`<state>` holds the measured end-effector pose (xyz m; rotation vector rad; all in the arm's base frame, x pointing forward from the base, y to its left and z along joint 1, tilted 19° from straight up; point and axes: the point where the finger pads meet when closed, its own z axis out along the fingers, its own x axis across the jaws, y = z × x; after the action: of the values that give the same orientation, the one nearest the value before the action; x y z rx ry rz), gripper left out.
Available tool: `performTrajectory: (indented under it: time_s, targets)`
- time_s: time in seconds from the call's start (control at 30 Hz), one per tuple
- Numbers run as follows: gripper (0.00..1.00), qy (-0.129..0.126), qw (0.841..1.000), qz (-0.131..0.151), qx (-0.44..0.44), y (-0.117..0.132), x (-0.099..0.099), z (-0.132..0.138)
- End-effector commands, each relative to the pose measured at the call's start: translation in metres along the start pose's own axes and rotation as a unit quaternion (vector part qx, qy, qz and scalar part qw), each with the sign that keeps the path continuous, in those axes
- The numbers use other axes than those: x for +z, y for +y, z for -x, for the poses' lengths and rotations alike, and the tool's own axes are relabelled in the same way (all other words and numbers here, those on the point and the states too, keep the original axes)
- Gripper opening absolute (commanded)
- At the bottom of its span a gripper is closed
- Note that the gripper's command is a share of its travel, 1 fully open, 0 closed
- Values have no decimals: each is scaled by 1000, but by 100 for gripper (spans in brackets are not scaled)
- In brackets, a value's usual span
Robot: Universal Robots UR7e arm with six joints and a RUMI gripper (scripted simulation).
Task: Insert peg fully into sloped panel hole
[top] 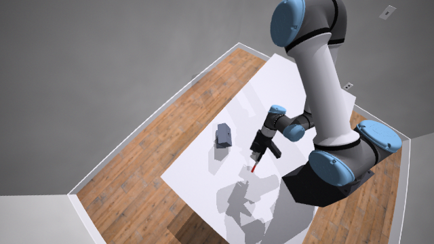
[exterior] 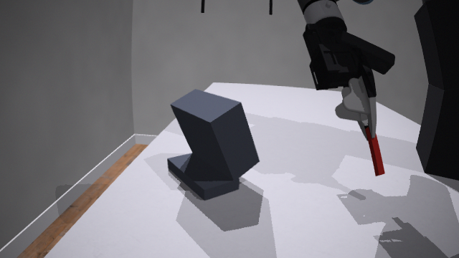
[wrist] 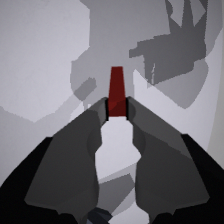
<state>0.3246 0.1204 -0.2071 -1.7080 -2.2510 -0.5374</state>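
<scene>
My gripper (exterior: 367,125) is shut on a red peg (exterior: 374,155), which sticks out downward past the fingertips and hangs above the white table. The peg also shows in the top view (top: 254,167) and in the wrist view (wrist: 117,92), held between the two grey fingers. The dark grey block with the sloped panel (exterior: 213,141) stands on its flat base to the left of the gripper, well apart from the peg; it shows in the top view too (top: 224,135). The hole in the panel is not visible in any view.
The robot's black base (top: 320,188) stands at the table's right side, close to the gripper (top: 257,156). The white table (top: 237,152) rests on a wooden floor (top: 135,163) enclosed by grey walls.
</scene>
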Motion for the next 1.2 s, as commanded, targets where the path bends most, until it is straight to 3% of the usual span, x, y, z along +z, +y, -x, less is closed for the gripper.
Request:
performTrajectory:
  time_s: [0.0, 1.17]
  targets:
    - [0, 8, 1000, 4, 4, 1, -1, 0]
    - [0, 65, 996, 39, 39, 9, -6, -2]
